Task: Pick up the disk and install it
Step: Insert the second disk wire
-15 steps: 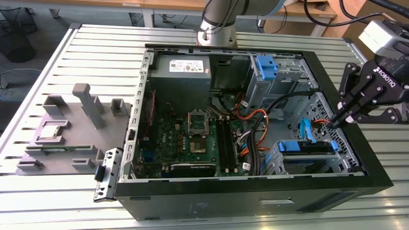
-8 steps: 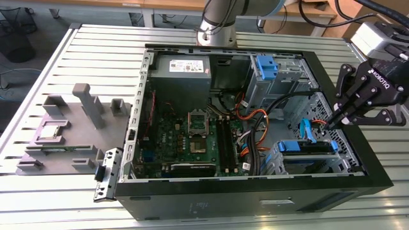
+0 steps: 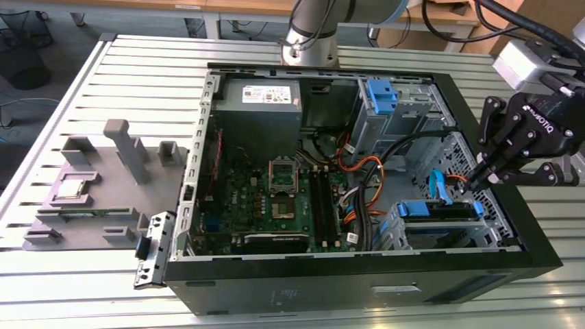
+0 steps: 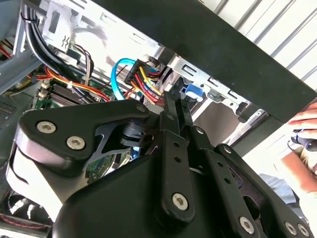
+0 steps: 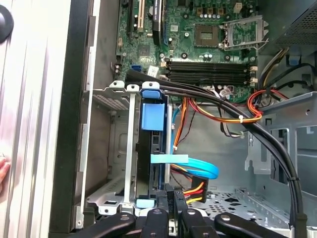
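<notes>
End effector [image 3: 477, 179], black, fingers pinched nearly together by the cables just above the end of the blue-framed silver disk [image 5: 151, 148], already seated in the open black computer case's [image 3: 302, 281] metal drive cage [image 3: 439, 223]. You're not gripping the disk, so it needs no release.

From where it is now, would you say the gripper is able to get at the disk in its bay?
Probably yes: the gripper hangs just above the disk seated in the drive cage. The case is open on that side, though the blue cable and power wires crowd the disk's end.
</notes>
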Robot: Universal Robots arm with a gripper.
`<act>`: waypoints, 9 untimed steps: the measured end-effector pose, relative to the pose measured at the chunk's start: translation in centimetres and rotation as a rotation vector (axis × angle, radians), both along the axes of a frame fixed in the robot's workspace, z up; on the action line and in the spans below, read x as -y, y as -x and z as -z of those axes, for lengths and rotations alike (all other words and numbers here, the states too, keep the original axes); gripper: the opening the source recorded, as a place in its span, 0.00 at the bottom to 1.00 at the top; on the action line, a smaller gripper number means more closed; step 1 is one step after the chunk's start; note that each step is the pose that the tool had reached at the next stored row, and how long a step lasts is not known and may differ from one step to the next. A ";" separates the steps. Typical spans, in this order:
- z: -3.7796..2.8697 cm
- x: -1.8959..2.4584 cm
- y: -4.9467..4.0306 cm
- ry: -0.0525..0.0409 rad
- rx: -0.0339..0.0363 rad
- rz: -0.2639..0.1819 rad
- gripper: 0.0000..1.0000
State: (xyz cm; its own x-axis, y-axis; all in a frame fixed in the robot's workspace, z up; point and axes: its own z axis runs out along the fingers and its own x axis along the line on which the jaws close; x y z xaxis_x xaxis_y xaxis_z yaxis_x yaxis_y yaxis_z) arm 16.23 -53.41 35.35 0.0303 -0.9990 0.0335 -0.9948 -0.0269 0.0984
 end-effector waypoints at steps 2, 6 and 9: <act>0.11 0.15 0.17 -0.0024 0.0081 0.000 0.17; 0.32 0.40 0.55 -0.0091 0.0228 -0.001 0.17; 0.39 0.52 0.95 -0.0116 0.0328 -0.001 0.17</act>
State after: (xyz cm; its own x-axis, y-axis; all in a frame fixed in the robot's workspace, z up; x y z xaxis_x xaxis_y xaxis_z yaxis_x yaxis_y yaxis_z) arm 15.28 -53.93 34.96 0.0307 -0.9993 0.0229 -0.9974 -0.0292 0.0654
